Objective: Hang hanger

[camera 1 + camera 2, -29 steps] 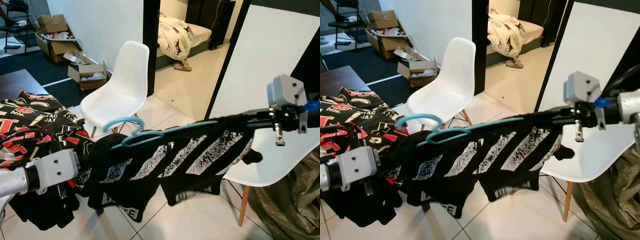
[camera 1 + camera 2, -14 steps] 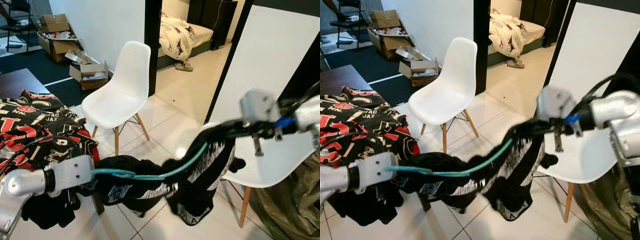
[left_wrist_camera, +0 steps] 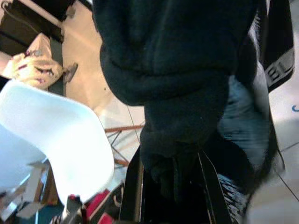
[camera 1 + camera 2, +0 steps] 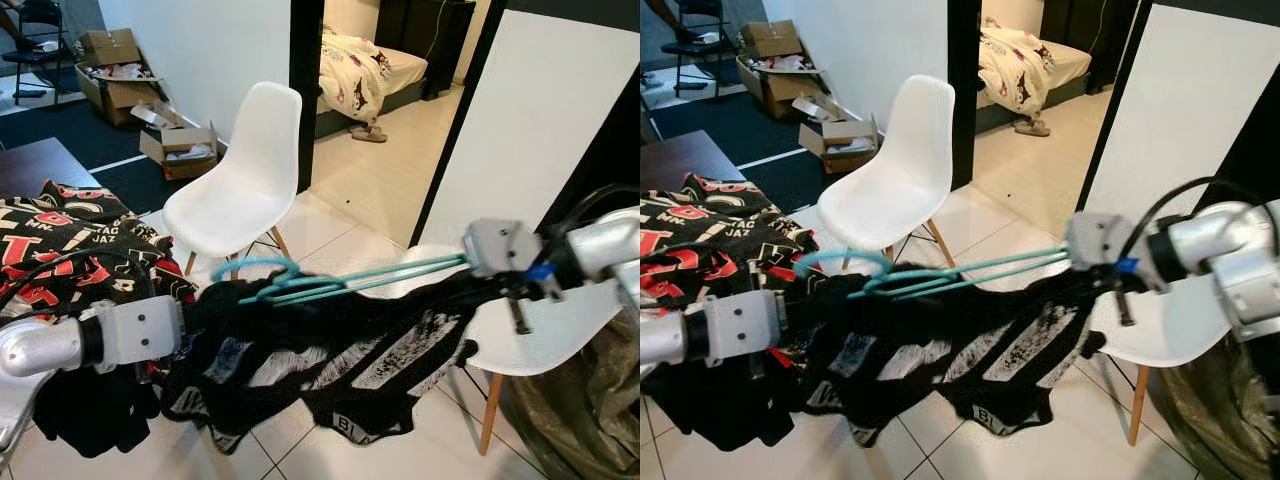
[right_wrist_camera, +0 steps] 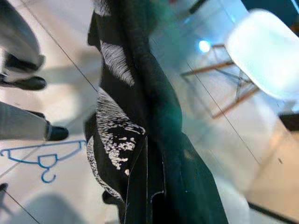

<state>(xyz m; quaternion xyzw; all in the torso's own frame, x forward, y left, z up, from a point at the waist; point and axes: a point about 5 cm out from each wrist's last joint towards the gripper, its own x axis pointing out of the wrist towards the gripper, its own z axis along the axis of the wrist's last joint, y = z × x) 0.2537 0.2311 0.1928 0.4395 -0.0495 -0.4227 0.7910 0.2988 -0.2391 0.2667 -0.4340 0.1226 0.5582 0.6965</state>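
Note:
A teal hanger (image 4: 340, 282) is stretched level between my two grippers, its hook (image 4: 255, 267) upward near the left one. A black shirt with white stripes (image 4: 340, 350) hangs bunched under and around it. My left gripper (image 3: 170, 186) is shut on a thick fold of the black shirt (image 3: 187, 93); in the eye views its fingers are buried in the cloth beside the grey wrist block (image 4: 140, 330). My right gripper (image 4: 462, 284) is shut on the other end of the shirt, where the hanger's end meets it, above a white chair seat (image 4: 560, 335).
A second white chair (image 4: 240, 185) stands ahead on the tiled floor. A pile of red-and-black clothes (image 4: 70, 245) lies at left. Cardboard boxes (image 4: 178, 150) sit by the wall. An open doorway shows a bed (image 4: 360, 65). Olive cloth (image 4: 590, 410) lies at right. A blue hanger (image 5: 42, 161) lies on the floor.
Half a second ago the hanger and shirt sagged low between the grippers; now they are raised and pulled level, hook up. The right gripper is lower and closer in than a second ago.

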